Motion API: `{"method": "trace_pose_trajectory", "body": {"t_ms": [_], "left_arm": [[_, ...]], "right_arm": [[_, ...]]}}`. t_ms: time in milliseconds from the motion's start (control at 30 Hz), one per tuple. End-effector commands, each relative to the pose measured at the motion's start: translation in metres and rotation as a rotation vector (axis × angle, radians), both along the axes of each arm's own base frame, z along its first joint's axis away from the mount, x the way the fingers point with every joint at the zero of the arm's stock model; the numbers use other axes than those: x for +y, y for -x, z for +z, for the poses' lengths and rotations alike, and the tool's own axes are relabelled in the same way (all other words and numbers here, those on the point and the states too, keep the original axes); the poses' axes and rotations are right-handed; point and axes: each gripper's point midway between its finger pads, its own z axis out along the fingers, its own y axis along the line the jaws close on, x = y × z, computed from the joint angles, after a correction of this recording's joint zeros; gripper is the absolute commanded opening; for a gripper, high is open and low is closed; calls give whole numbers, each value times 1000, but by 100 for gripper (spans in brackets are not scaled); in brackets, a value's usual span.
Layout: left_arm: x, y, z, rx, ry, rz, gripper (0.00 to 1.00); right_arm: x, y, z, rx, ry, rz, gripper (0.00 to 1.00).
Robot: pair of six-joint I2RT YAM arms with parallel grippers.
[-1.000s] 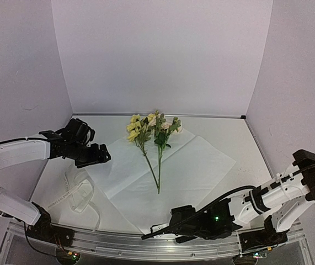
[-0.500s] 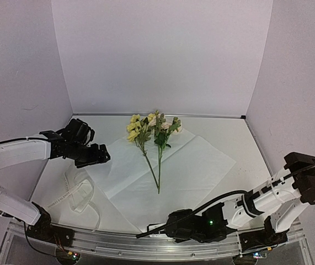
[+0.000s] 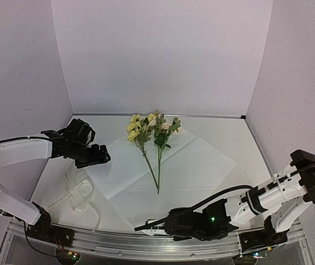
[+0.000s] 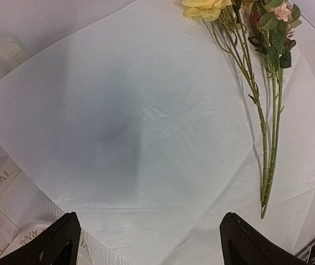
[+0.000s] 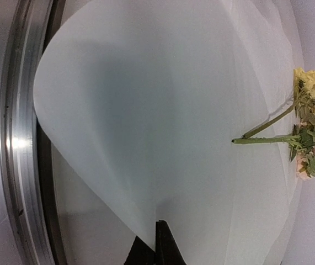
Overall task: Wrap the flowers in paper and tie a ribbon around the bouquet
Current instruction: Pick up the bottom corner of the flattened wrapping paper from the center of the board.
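The flowers [image 3: 153, 132] lie on the white paper [image 3: 196, 165] at mid-table, blooms to the far side, stems toward me. My right gripper [image 3: 160, 226] is low at the paper's near corner. In the right wrist view its jaws [image 5: 158, 234] are shut on the paper's edge [image 5: 146, 110], which curves up off the table; the flowers [image 5: 303, 132] lie beyond. My left gripper [image 3: 103, 154] hovers open over the paper's left corner. Its wrist view shows both fingertips [image 4: 58, 243] wide apart above the paper [image 4: 146, 110], with the stems [image 4: 265, 138] to the right. The lettered ribbon [image 3: 74, 193] lies loose at the left.
A metal rail [image 3: 118, 243] runs along the table's near edge, close beside my right gripper, and shows in the right wrist view [image 5: 19, 138]. White walls [image 3: 157, 55] enclose the table at the back and both sides. Ribbon loops [image 4: 0, 187] lie just left of the paper.
My right gripper has closed on the paper's near corner and shifted slightly left along the near edge. The left arm, flowers and ribbon have not moved.
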Motion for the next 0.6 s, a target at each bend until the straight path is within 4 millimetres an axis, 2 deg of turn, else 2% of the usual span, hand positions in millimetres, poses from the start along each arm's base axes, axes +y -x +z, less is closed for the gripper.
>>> {"method": "trace_pose_trajectory", "body": {"t_ms": [0,167,333,567], "left_arm": [[-2,-6,28,-61,18,-4,91],[-2,-2,30,-64,24,-14,91],[-3,-3,36,-74,33,-21,91],[-8,-6,43,-80,41,-39,91]], "right_arm": [[-1,17,38,132,-61,-45,0],[-15,26,51,225,-39,-103,0],[-12,19,65,238,-41,-148,0],[-12,-19,68,417,-29,-338,0]]}}
